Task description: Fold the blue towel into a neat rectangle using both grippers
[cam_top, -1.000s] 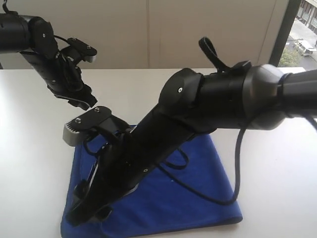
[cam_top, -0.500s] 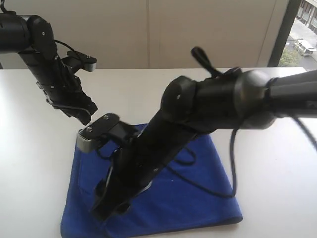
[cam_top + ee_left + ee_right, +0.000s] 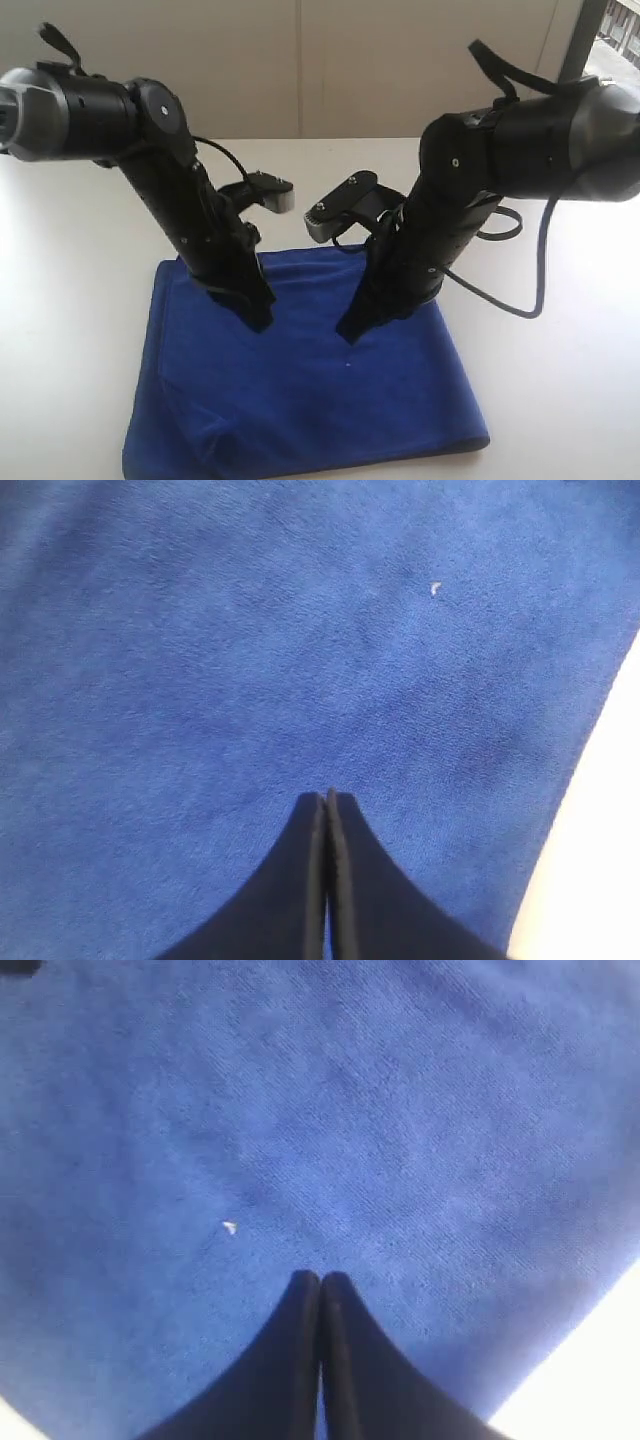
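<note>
The blue towel [image 3: 310, 390] lies folded in a rough rectangle on the white table, with a wrinkled front edge. Both arms point down over its far half. My left gripper [image 3: 262, 322] is shut with nothing in it, its tips well above the cloth left of centre. My right gripper [image 3: 347, 335] is also shut and empty, right of centre. In the left wrist view the black fingers [image 3: 327, 798] meet over plain blue towel [image 3: 200, 660]. The right wrist view shows the same, with fingers [image 3: 320, 1277] pressed together above the towel [image 3: 380, 1110]. A tiny white fleck [image 3: 348, 364] sits on the cloth.
The white table [image 3: 70, 300] surrounds the towel on all sides. A beige wall [image 3: 350, 60] stands behind the table, and a window [image 3: 615, 30] shows at the far right. Black cables [image 3: 520, 290] loop off the right arm.
The right arm has swung from the towel's front left to right of centre. The left arm has come down from the back left over the towel. Both grippers have shut.
</note>
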`<state>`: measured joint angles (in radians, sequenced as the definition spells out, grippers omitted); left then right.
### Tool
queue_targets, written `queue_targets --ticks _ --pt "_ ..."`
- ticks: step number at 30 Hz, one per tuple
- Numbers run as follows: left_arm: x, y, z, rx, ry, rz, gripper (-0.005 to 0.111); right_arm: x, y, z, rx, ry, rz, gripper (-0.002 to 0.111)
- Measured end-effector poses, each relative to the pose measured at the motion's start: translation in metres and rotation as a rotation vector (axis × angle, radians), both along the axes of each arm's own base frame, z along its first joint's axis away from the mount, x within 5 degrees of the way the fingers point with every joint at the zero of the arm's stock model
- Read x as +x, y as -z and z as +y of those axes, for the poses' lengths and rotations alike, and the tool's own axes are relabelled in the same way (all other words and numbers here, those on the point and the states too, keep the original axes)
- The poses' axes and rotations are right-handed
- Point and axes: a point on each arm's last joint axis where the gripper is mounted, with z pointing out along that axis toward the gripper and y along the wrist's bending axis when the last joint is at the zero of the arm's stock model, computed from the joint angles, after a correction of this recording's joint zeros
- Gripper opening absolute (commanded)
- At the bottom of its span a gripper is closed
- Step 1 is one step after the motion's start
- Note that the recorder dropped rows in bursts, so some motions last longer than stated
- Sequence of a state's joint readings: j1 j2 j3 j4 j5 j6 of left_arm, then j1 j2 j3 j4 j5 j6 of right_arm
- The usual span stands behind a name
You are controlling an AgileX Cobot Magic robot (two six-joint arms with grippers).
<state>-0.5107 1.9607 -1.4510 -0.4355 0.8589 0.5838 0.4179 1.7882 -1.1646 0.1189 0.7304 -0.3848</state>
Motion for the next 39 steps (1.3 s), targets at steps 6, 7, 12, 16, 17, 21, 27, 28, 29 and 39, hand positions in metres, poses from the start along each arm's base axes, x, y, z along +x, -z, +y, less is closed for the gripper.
queue_targets --ticks 6,7,12,16,17,21,27,28,29,39 --pt "-0.02 0.025 -0.008 0.046 0.033 -0.003 0.0 0.012 0.038 -0.002 -0.029 0.023 0.058 0.0" --pt "-0.022 0.028 -0.007 0.055 0.034 0.001 0.0 0.013 0.044 -0.002 -0.034 0.024 0.067 0.0" --pt "-0.027 0.036 -0.003 0.077 0.036 0.02 0.0 0.014 0.06 -0.001 -0.049 0.025 0.098 0.0" --pt "-0.032 0.043 0.003 0.117 0.053 0.041 0.0 0.015 0.06 -0.001 -0.047 0.026 0.097 0.0" --pt "-0.033 0.046 0.005 0.138 0.057 0.043 0.0 0.015 0.06 -0.001 -0.047 0.026 0.097 0.0" --pt "-0.039 0.05 0.015 0.217 0.067 0.06 0.0 0.015 0.06 -0.001 -0.048 0.026 0.099 0.0" --pt "-0.043 0.041 0.025 0.302 0.073 0.047 0.0 0.015 0.06 -0.001 -0.048 0.026 0.099 0.0" --pt "-0.043 0.039 0.027 0.315 0.075 0.041 0.0 0.015 0.06 -0.001 -0.048 0.026 0.099 0.0" --pt "-0.045 0.034 0.031 0.347 0.076 0.037 0.0 0.015 0.06 -0.001 -0.048 0.026 0.099 0.0" --pt "-0.049 0.012 0.014 0.118 0.008 0.015 0.0 0.015 0.06 -0.001 -0.048 0.026 0.099 0.0"
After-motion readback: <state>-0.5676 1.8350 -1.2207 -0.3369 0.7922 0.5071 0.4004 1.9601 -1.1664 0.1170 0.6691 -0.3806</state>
